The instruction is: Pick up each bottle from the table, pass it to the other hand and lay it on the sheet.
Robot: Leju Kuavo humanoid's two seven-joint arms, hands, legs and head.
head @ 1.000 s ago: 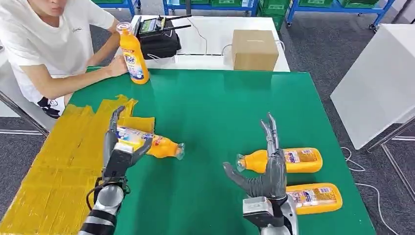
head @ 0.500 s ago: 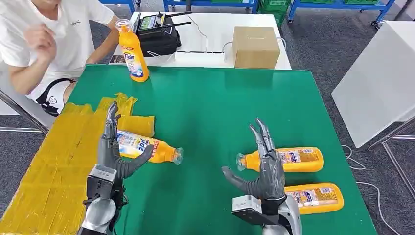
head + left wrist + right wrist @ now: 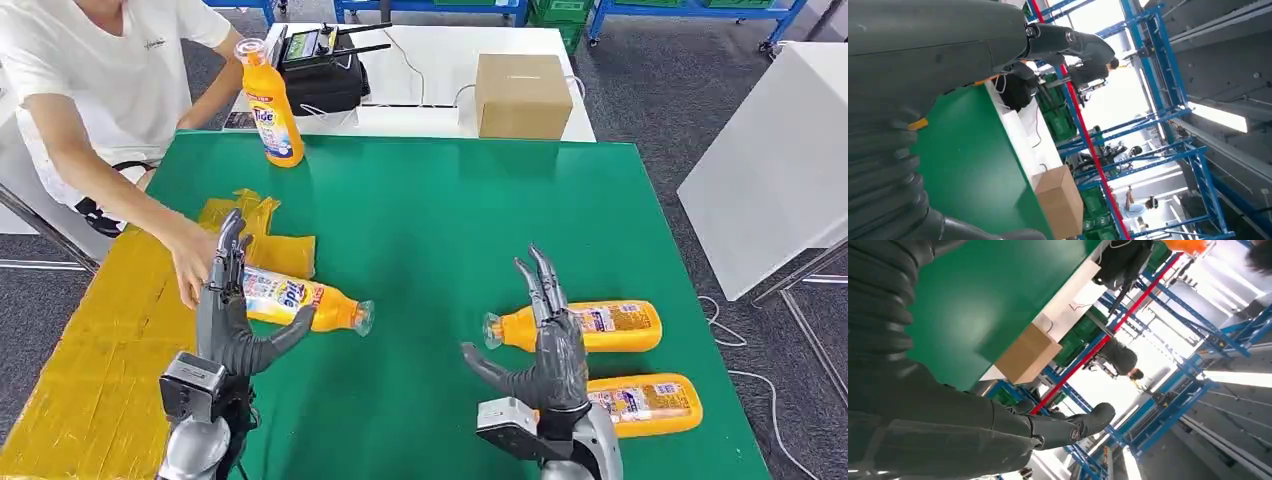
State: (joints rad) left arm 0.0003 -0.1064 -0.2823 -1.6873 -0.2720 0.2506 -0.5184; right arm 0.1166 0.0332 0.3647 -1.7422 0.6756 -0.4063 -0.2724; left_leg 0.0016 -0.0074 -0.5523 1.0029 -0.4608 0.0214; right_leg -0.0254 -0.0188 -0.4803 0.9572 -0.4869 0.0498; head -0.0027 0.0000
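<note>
On the green table [image 3: 430, 210], the robot's left hand [image 3: 228, 320] is raised at about seven o'clock with its fingers spread upward and its thumb out to the side, holding nothing. Just past it, an orange bottle [image 3: 300, 303] lies on its side, cap pointing toward three o'clock, its base end at the edge of the yellow sheet [image 3: 120, 330] that covers the table's nine o'clock side. A person's hand [image 3: 190, 265] reaches in from ten o'clock and rests at the base end of that bottle, right beside the robot's fingers. The right hand [image 3: 545, 345] is up at about five o'clock, likewise spread wide and empty, thumb out toward the table's middle. Beyond it lies a second bottle [image 3: 590, 327] on its side with the cap toward nine o'clock, and a third bottle [image 3: 645, 403] lies parallel, nearer the table's six o'clock edge, partly behind the right wrist. A fourth bottle [image 3: 270, 103] stands upright at the eleven o'clock corner. Past the far edge, a white table carries a cardboard box [image 3: 520, 95] at one o'clock and a black case [image 3: 325, 75] at twelve.
</note>
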